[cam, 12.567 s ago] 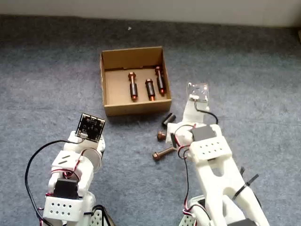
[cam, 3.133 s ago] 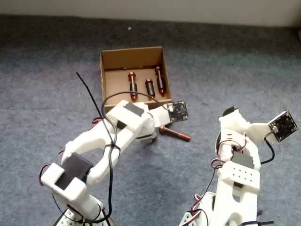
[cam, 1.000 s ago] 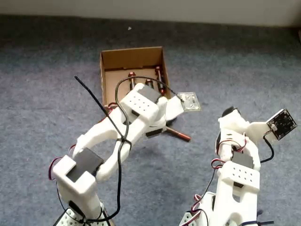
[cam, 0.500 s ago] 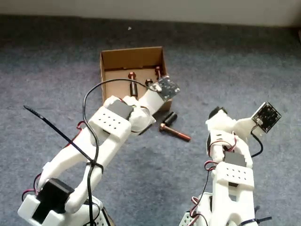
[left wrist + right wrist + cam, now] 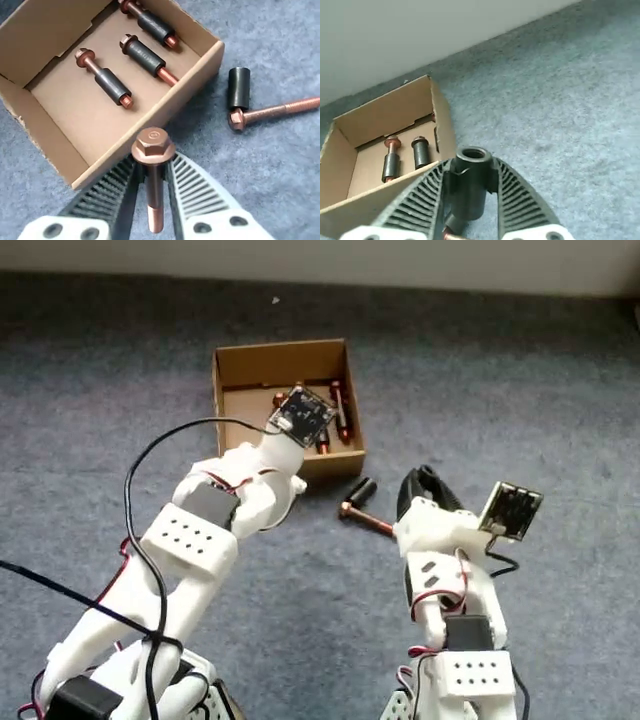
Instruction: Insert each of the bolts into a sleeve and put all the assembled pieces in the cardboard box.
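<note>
The box [image 5: 281, 348] is sitting toward the far edge of the carpet [image 5: 100, 440], holding three assembled pieces [image 5: 145, 54] (each a bolt through a sleeve). The left gripper [image 5: 153, 167] is clamping a bolt [image 5: 153, 146] by the box's near wall. The right gripper [image 5: 470, 167] is pinching a sleeve [image 5: 470, 192]. A loose bolt [image 5: 274, 112] and a loose sleeve [image 5: 239, 87] are lying together off the box's near right corner.

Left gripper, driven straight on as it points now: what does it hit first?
Most likely the cardboard box, at its near wall: the bolt held in the left gripper leads, and its head sits over that wall's top edge. Depth is unclear, so it might just clear into the box.
</note>
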`<state>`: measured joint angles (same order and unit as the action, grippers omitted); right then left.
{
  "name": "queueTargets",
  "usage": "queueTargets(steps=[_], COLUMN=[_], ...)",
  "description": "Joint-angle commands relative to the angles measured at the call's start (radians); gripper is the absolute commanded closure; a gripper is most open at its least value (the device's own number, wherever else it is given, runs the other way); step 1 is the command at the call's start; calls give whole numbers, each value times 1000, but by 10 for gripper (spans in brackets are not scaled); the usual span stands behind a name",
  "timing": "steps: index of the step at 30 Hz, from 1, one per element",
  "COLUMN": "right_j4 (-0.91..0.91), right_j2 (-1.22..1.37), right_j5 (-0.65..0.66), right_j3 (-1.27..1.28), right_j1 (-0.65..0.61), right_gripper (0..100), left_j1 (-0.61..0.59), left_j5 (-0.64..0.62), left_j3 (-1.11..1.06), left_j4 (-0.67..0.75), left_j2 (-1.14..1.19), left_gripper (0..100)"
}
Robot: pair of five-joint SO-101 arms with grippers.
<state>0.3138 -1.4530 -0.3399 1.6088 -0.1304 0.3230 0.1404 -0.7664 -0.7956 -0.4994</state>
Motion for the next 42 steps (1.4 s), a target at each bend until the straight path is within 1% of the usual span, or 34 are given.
queueTargets(steps=[1,6,10,13,19,22,24,27,33,34,37,42], right_j4=[-16,-18,-18,-5,99,117,125,127,128,134,139,133], right_j2=[-99,-173,-249,-300,-351,-354,-354,-349,-344,-344,-344,-354], right_j5=[58,123,169,198,199,207,207,207,209,212,278,305], right_j3=[28,96,148,182,183,183,183,183,183,183,183,183], right_j1=[-68,-186,-228,-263,-346,-392,-420,-463,-542,-555,-596,-659], right_gripper=[995,995,995,995,995,995,995,995,995,995,995,995], left_j1=[-36,-39,-42,-42,-41,-41,-41,-42,-59,-56,-41,50], left_j5=[-66,-71,-80,-123,-126,-127,-130,-181,-227,-227,-227,-227], left_j3=[7,12,-4,-54,-156,-186,-202,-206,-205,-205,-206,-205], left_j4=[26,43,49,54,54,49,49,48,-18,-28,-38,-43], left_j2=[-64,-67,-130,-231,-469,-572,-634,-711,-840,-863,-929,-1007], left_gripper=[994,994,994,994,994,994,994,994,994,994,994,994])
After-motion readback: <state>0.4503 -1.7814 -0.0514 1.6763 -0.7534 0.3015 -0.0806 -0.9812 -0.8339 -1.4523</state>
